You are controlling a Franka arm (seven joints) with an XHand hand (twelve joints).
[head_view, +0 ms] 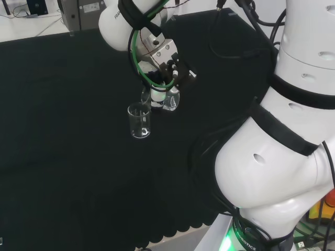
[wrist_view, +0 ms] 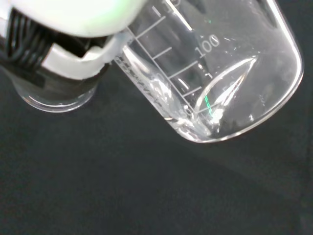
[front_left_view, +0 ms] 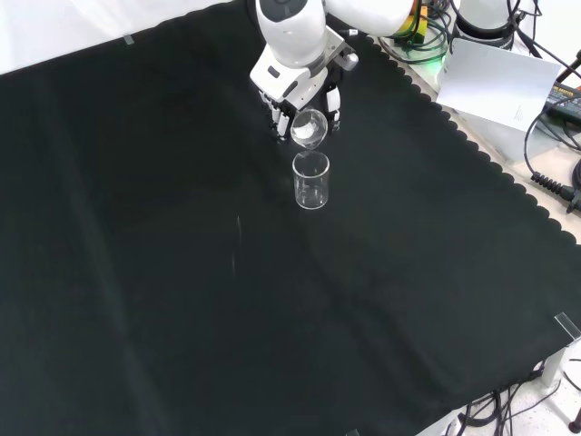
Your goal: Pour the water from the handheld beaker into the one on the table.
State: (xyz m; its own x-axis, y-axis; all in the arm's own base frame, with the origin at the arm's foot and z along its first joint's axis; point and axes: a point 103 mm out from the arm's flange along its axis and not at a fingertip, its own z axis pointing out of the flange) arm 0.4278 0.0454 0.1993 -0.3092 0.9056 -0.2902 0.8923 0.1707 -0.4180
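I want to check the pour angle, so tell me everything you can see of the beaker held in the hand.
The handheld beaker is clear glass or plastic with white graduation marks on its wall. It is tipped partway, mouth turned sideways toward the table beaker, which stands upright just below it in the front view. A little water pools in its lower corner by the base. The hand is curled around it; nothing else appears to touch it.

The arm (head_view: 282, 157) is big, round and white with black bands and small holes, black and green cables (head_view: 137, 47) run along it, and the hand (front_left_view: 292, 91) at its end is black and white.
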